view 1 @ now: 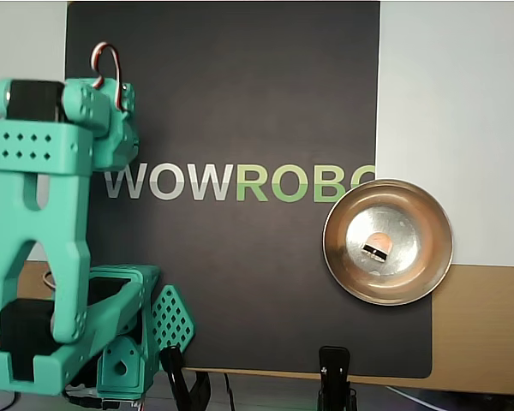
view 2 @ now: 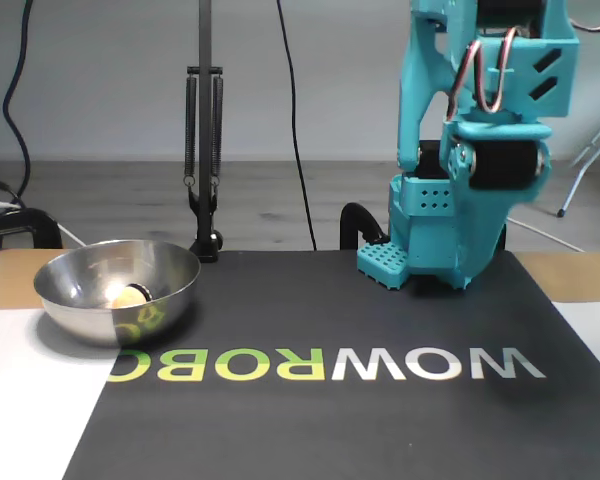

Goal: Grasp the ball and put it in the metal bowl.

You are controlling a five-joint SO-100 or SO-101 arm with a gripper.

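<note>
Ball [view 1: 379,243] lies inside metal bowl [view 1: 338,257], near desk's right front edge in overhead view. Arm folded at opposite side, well apart. Pincer state: closed. Task looks complete.

Overhead view looks straight down on the black mat [view 1: 240,103], arm base at 7 o'clock, bowl [view 1: 388,241] at 4 o'clock. Fixed view sits low at the mat's [view 2: 310,420] far edge, facing the arm [view 2: 460,200]. Both share mat, bowl [view 2: 117,290], arm.
</note>
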